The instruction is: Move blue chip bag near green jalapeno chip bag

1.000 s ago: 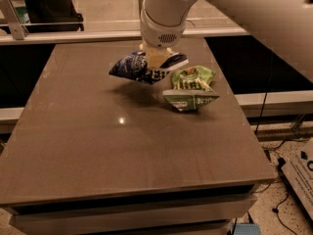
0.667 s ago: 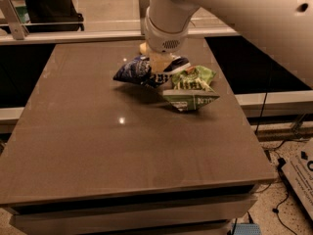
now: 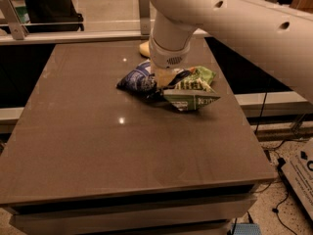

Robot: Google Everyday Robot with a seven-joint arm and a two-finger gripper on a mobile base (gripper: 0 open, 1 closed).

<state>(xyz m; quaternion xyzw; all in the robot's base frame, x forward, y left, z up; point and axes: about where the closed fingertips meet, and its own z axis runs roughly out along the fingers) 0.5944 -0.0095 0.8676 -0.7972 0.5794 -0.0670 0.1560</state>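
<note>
Your gripper (image 3: 165, 78) is releasing the blue chip bag (image 3: 136, 81) (its bulk spreads left of the fingers (image 3: 168, 75)); the green jalapeno chip bag (image 3: 193, 94) touches it, just right of them.

Views: one.
Position: raised, off the near edge of the table (image 3: 122, 170), above its top.
Facing: down and forward across the top, toward the far edge and the floor (image 3: 105, 6) beyond.
Range: middling; most of the top is in frame.
Arm (image 3: 244, 28): enters from the upper right, close to the lens.
Gripper (image 3: 165, 78): upper centre of frame, down at the blue chip bag (image 3: 137, 81), which touches the green jalapeno chip bag (image 3: 193, 94).
</note>
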